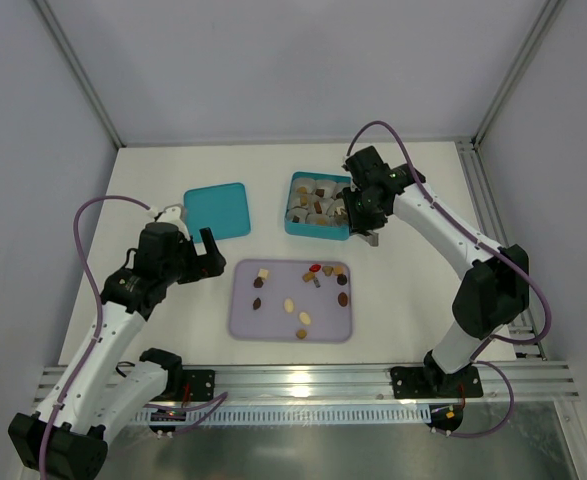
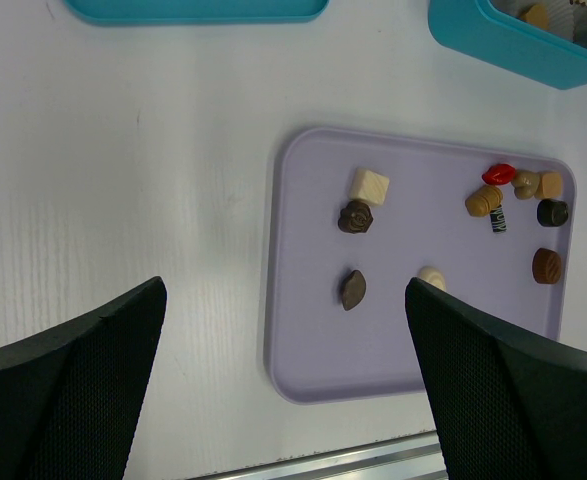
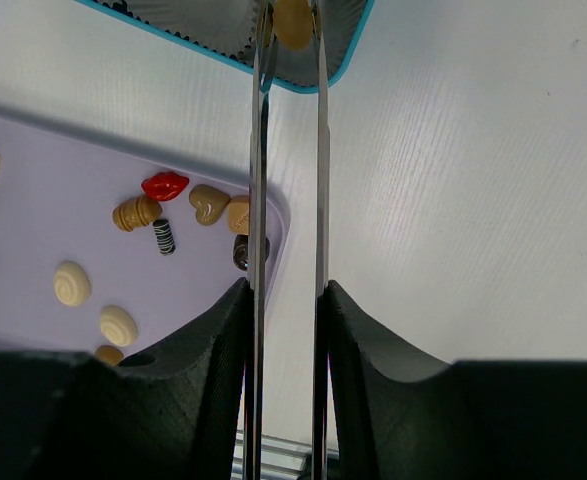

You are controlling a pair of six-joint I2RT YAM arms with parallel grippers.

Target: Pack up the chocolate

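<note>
Several chocolates lie on a lilac tray [image 1: 291, 328]: a cream square [image 2: 369, 185], dark brown pieces [image 2: 353, 289], a red one [image 2: 499, 174] and tan ones [image 3: 209, 203]. More sit in the paper cups of the teal box [image 1: 313, 231]. My right gripper [image 3: 286, 290] is shut on metal tongs [image 3: 319, 150]. Their tips pinch a tan chocolate [image 3: 293, 22] over a paper cup at the box's near right corner. My left gripper [image 2: 285, 290] is open and empty, above the tray's left edge [image 2: 273, 300].
The teal lid [image 1: 217, 211] lies flat left of the box. The tray's right edge [image 3: 278, 240] runs just under the tongs. A metal rail [image 1: 303, 378] borders the table's near edge. White walls enclose the back and sides.
</note>
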